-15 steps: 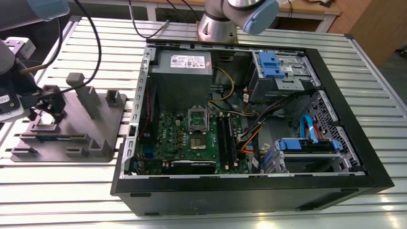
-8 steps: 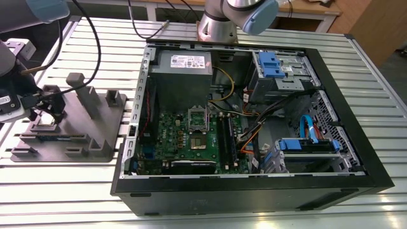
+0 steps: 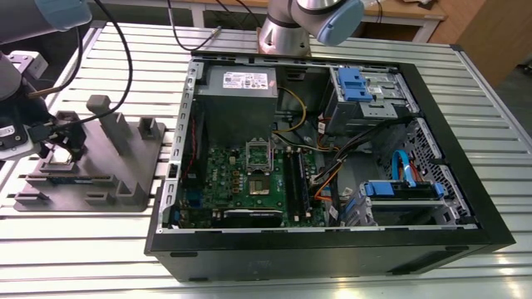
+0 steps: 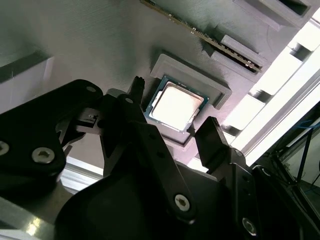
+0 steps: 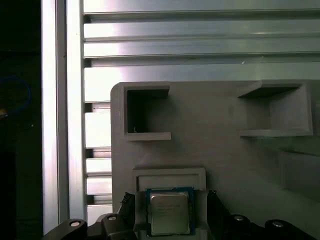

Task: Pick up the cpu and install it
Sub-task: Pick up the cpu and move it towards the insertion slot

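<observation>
Cpu: thin square chip, pale matte metal lid with a dark green rim, lying flat in a stepped square recess of the tray. Tray: grey moulded plastic with a fine ridged texture, open box pockets and upright blocks. Gripper: black bolted linkage, jaws spread wide, one finger at each side of the recess, straddling the cpu without clear contact. The second wrist view adds a memory stick standing on edge in a tray slot beyond the cpu. The exterior view adds the ribbed aluminium table under the tray and an open black case beside the tray, with a green motherboard inside.
</observation>
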You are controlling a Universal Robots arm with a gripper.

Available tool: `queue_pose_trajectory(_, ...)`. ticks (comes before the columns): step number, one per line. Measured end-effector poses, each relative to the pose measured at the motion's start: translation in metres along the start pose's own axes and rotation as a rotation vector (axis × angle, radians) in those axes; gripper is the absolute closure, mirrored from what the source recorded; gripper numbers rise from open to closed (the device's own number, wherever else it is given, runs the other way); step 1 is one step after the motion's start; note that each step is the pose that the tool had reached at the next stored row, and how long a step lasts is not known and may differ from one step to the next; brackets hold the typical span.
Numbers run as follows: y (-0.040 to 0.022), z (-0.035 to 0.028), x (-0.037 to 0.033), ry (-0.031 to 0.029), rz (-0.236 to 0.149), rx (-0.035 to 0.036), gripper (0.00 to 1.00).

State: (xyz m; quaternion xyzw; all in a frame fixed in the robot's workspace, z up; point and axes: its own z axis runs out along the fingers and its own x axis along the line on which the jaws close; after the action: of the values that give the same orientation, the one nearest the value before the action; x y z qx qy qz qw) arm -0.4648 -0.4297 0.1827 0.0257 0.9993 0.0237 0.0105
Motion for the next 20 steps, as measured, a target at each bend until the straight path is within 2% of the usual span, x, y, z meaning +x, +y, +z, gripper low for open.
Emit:
queue_pose_trajectory(8, -0.0002, 0.0014, -0.0002, 0.0003, -0.003, 0.0001, 0.32)
queue_pose_trajectory(17, -0.0015, 0.0014, -0.0002, 0.0022, -0.043, -0.0008, 0.32)
queue_pose_trajectory(20, -0.0017, 0.0014, -0.0002, 0.0023, -0.046, -0.0009, 0.32)
